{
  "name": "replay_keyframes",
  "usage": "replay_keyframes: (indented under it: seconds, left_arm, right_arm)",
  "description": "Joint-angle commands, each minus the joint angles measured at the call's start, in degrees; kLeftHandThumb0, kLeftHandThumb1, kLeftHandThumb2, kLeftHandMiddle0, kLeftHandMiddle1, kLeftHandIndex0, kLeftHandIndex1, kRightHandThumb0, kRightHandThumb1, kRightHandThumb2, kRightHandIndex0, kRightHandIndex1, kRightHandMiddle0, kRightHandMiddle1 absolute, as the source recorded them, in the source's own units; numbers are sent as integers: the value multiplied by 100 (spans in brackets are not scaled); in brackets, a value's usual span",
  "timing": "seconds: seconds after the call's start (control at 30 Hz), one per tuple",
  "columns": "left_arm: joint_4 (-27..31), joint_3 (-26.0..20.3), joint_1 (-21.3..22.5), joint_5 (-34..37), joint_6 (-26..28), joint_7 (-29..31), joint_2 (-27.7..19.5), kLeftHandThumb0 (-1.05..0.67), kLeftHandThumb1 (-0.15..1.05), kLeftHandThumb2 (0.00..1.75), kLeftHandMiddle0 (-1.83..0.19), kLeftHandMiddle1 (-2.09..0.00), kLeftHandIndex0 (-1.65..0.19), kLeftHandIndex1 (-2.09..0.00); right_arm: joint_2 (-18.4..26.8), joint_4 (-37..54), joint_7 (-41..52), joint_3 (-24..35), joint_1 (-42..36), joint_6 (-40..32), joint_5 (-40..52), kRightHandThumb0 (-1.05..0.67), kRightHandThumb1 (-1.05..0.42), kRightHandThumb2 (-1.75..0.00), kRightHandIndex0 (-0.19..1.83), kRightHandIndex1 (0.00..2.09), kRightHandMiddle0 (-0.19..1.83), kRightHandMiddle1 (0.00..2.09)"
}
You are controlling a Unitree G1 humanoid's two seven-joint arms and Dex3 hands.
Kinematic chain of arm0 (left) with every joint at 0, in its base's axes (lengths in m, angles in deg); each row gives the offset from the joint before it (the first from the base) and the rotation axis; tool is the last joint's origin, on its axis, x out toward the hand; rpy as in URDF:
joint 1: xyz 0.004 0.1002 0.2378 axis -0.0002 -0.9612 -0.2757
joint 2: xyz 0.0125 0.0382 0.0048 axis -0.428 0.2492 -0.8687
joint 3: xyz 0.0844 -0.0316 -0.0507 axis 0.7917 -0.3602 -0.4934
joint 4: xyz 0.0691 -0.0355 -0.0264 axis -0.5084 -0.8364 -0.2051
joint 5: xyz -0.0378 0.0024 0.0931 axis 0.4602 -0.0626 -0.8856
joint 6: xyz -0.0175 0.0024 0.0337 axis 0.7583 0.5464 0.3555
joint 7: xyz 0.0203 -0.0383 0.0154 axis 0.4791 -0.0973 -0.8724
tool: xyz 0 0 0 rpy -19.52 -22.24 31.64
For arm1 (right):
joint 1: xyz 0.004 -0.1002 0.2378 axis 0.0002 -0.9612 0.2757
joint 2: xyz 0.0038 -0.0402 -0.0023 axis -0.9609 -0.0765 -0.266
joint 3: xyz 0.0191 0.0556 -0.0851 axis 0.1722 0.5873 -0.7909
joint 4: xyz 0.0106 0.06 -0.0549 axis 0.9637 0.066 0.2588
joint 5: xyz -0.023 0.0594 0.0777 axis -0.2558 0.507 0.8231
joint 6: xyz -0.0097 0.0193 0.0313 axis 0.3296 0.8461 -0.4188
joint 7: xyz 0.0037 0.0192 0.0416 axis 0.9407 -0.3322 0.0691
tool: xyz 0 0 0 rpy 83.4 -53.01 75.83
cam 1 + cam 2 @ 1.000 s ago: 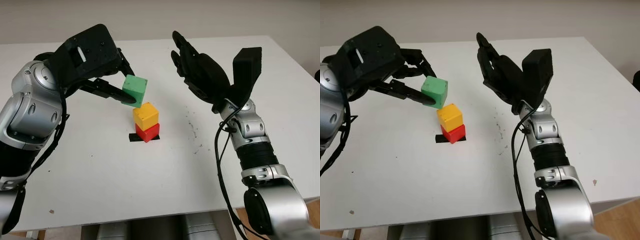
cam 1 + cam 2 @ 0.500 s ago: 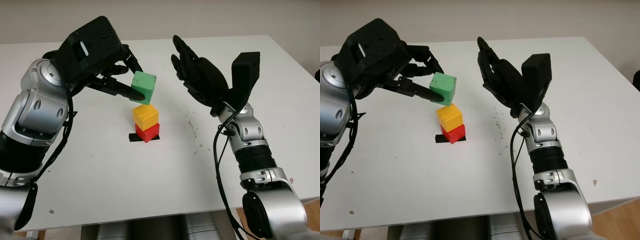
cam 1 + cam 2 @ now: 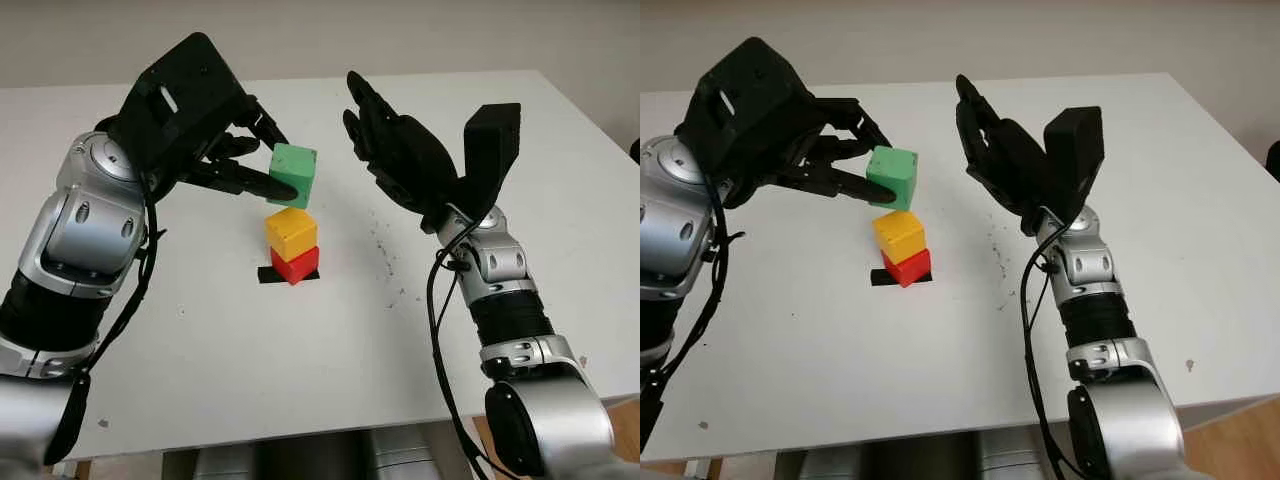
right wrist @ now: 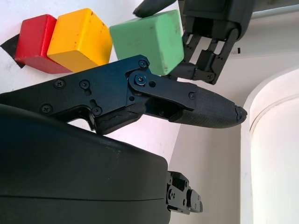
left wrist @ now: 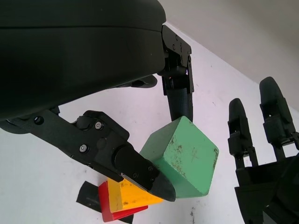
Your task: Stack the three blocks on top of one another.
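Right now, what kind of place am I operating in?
Most likely a lab or test bench: a bare white table against a plain wall, toy blocks, and a black tape mark under the red block. The left hand holds the green block above the yellow block.

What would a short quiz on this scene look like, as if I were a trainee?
1. True or false: the green block already sits on the yellow block.
2. Which hand holds the green block? A) left hand B) right hand
3. Fill in: the yellow block sits on the ___ block.

Key: 1 false, it is held in the air above the yellow one; 2 A, the right hand is open beside the stack; 3 red.
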Motion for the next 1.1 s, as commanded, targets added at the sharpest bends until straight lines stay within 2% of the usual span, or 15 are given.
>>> replay_keyframes:
  seconds: [0.0,0.5,1.07]
  left_arm:
    - [24,12,-74,-18,-73,-59,24,-37,92,5,-31,-7,-37,-164]
    - [-30,76,-256,49,-121,-4,23,-39,92,5,-30,-5,-31,-176]
    - [-169,198,-299,0,-243,-5,35,-39,92,5,-32,-6,-36,-173]
  right_arm:
    - [39,145,5,18,-29,-52,3,-85,-105,-71,-19,0,-19,0]
    - [77,231,26,29,-67,-39,-9,-84,-105,-70,-19,0,-19,0]
    - [184,403,72,-14,-126,-132,-76,-83,-105,-70,-19,0,-19,0]
